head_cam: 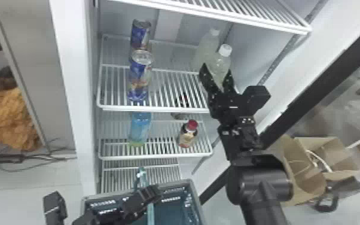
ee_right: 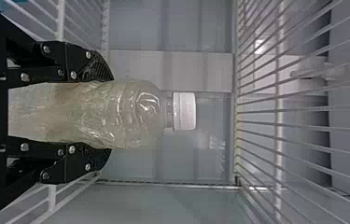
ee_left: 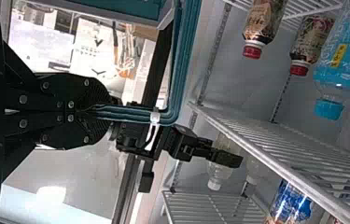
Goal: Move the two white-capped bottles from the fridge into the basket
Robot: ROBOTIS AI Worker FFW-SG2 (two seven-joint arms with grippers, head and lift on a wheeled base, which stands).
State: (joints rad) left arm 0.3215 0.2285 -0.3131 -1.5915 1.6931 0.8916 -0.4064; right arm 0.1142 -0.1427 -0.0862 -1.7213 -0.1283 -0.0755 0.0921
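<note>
White-capped bottles (head_cam: 220, 64) in the fridge (head_cam: 71, 74), seemingly with cloudy liquid (ee_right: 70, 112).

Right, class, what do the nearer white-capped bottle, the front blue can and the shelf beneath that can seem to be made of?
Bottle: probably clear, glossy plastic; it is see-through with glinting moulded ridges, though glass is possible.
Can: likely thin, glossy printed metal, from its shiny silvery rim.
Shelf: probably metal wire with a smooth white coating, from its slim, evenly spaced bars.
</note>
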